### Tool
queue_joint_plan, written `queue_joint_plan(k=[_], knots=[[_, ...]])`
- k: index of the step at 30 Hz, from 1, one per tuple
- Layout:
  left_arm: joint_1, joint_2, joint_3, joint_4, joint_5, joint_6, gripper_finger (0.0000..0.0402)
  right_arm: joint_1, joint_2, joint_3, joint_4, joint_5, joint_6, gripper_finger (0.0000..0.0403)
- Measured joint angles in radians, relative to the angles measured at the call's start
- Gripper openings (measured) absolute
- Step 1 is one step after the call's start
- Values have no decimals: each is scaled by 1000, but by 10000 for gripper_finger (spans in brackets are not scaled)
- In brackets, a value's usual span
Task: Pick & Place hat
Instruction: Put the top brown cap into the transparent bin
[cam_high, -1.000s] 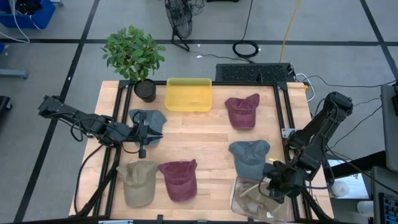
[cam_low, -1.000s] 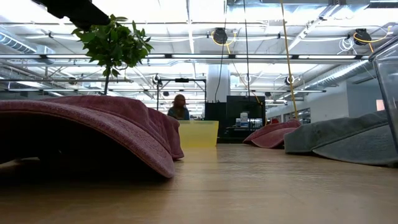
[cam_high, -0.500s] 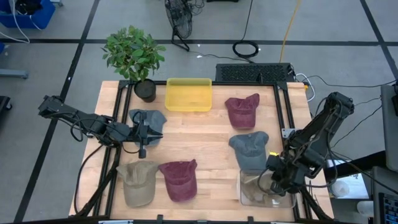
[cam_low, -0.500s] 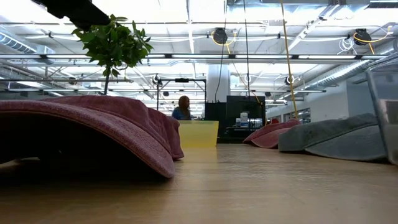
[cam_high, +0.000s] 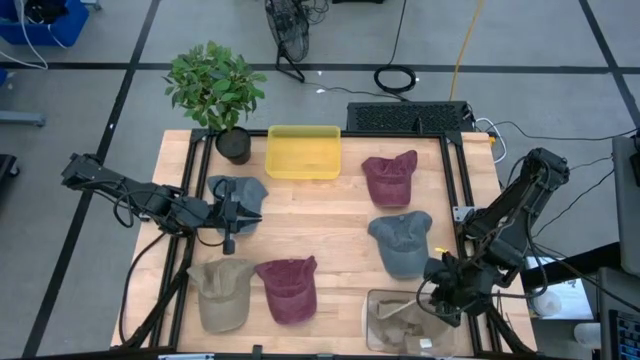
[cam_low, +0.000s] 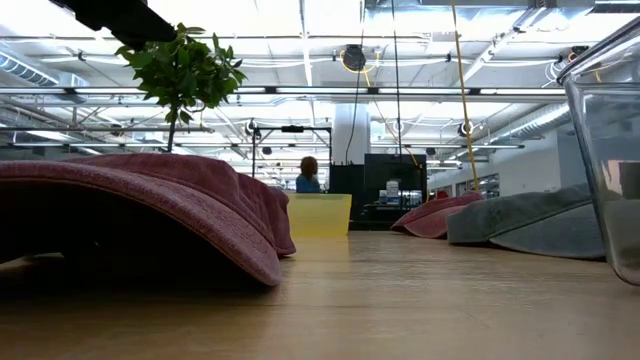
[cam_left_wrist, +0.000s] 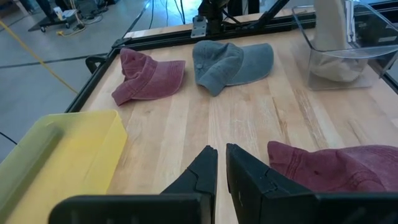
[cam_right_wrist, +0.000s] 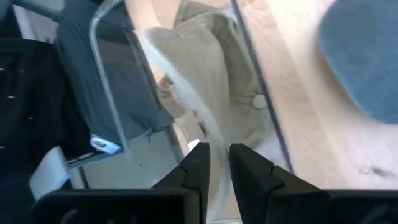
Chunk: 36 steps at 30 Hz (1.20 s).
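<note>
Clear plastic bin: clear bin sits at the near right corner of the wooden bench, partly over the bench's front edge, with a tan hat crumpled inside
Right tool: right tool is at the bin's right rim; in the right wrist view its fingers stand a little apart, with the tan hat's brim running up between them, but whether they still pinch that brim I cannot tell
Key relation: tan hat lies at the right tool's fingertips, inside the bin; seen from above it is to the tool's left, so any next reach goes inward across the rim
Nearest loose hat: grey-blue hat lies flat just behind the bin, touching or nearly touching its back edge, brim pointing toward the front of the bench; the right arm is much the nearer to it
Left tool: left tool waits over a blue hat on the far left side, fingers close together with a thin gap, holding nothing
Other hats: maroon hat and olive hat at front left, dark red hat at back right
Judgement: the right arm looks to be letting go of the tan hat
</note>
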Motion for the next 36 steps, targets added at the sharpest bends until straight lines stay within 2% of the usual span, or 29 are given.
queue_joint_plan(k=[7,10,15,18,20,25,30,36], knots=[[0,0,0,0,0,1,42,0,0,0,92,27,-81,54],[0,0,0,0,0,1,42,-9,-1,0,72,18,-83,54],[0,0,0,0,0,4,42,-42,-7,0,-141,4,-59,54],[0,0,0,1,0,14,42,-76,-6,0,-277,42,-75,54],[0,0,0,0,0,17,42,-101,-6,-1,-307,70,-111,54],[0,0,0,0,0,20,42,-150,-7,-78,-160,66,-239,54],[0,0,0,1,0,15,42,-186,-6,-196,70,-87,-292,54],[0,0,0,0,0,2,42,-190,-7,-220,143,-109,-294,54]])
